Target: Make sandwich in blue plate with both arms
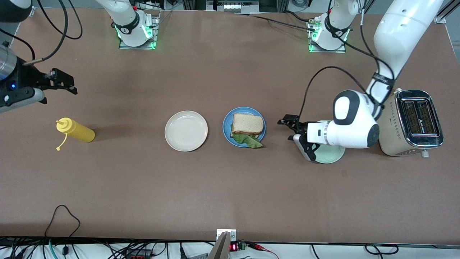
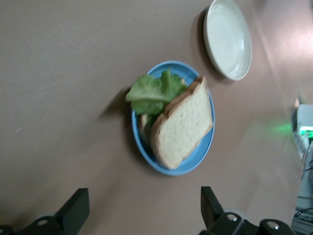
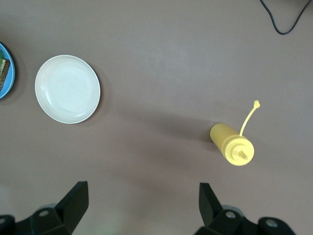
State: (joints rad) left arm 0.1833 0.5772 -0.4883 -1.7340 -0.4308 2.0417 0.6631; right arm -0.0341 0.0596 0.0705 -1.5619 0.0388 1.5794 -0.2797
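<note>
Front view: bread-and-lettuce sandwich (image 1: 247, 124) stacked on glossy round blue plate (image 1: 228, 126); soft, light, squashes easily, hold by crust edges. Left gripper (image 1: 297, 133) spread empty beside plate; right gripper (image 1: 65, 83) spread empty, waiting above yellow squeeze bottle (image 1: 76, 131).

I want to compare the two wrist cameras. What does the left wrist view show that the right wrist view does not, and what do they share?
Only the left wrist view shows the whole sandwich, its lettuce poking out, lying on the blue plate, with the open left gripper near it. Only the right wrist view shows the yellow squeeze bottle, standing upright, and the open right gripper above bare table. Both show the cream-white plate, empty, and the brown table.
</note>
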